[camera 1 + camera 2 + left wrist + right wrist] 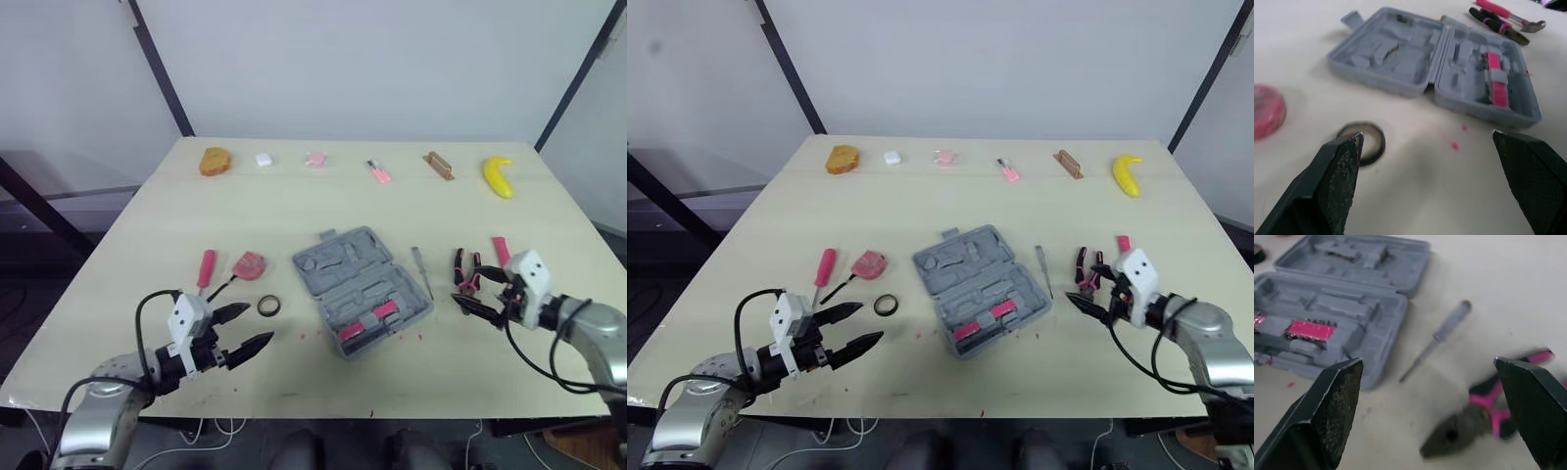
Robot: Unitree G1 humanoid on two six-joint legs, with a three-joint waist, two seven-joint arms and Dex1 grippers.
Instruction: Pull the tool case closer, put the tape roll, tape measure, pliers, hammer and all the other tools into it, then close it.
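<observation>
one case (362,290), one tape roll (268,305), one banana (499,177).

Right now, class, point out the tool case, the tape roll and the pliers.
tool case (338,259): left eye view, its empty half.
tape roll (1379,144): left wrist view, its rim.
pliers (1464,423): right wrist view, the dark head.

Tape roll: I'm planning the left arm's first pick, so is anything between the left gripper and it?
Nothing visible does. The tape roll lies on bare table just ahead of the open left gripper.
</observation>
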